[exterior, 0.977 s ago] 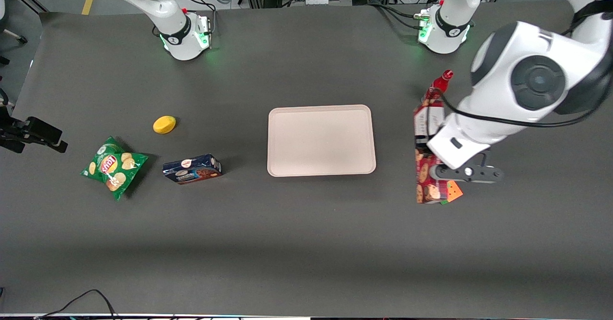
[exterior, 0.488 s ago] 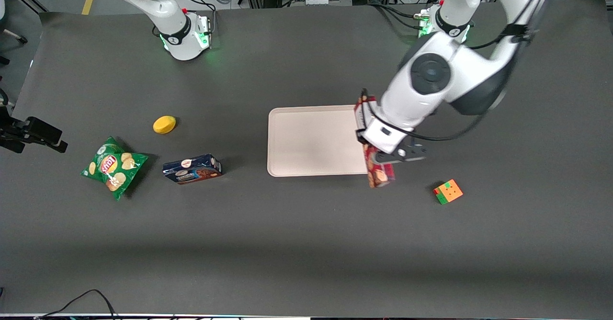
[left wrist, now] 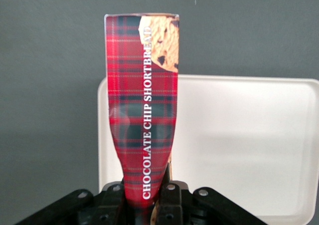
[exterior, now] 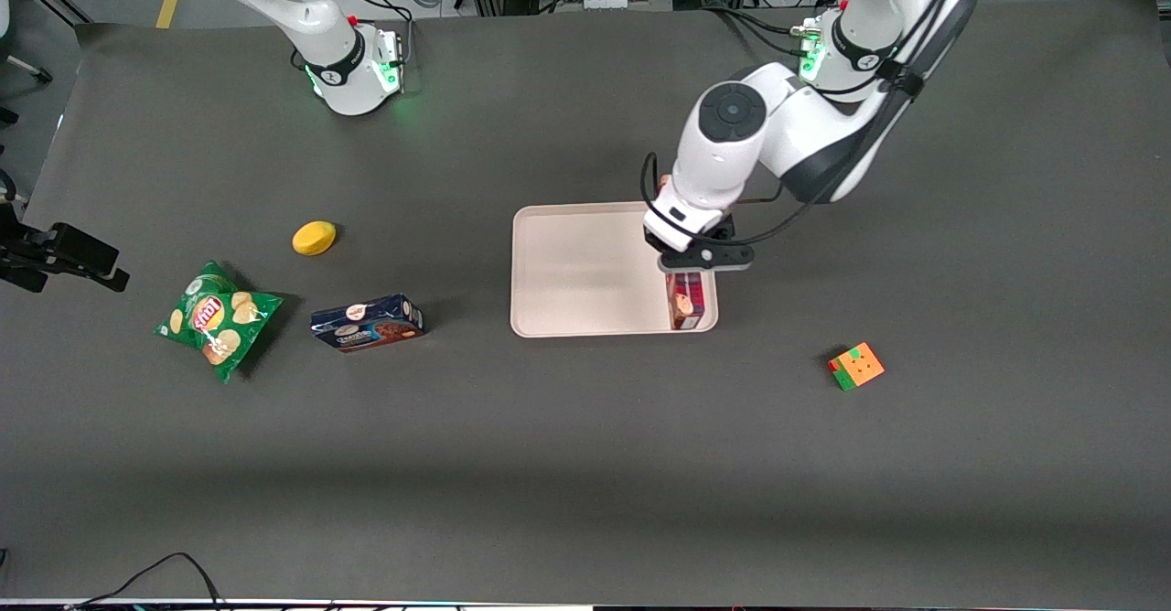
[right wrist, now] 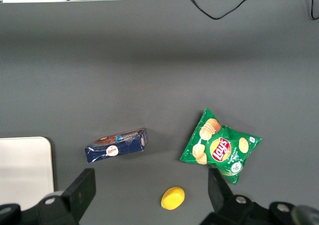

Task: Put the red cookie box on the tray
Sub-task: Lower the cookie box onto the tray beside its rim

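Tool [exterior: 692,268], clamped on the red cookie box [exterior: 686,301], has swung in from the desk to the tray [exterior: 585,268] edge; release looks next.

Red plaid cookie box [left wrist: 143,105], pinched by claw [left wrist: 149,205], above pale-pink tray [exterior: 585,268].

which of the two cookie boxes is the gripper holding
The red cookie box, pinched in the gripper over the tray. The blue cookie box lies untouched on the table.
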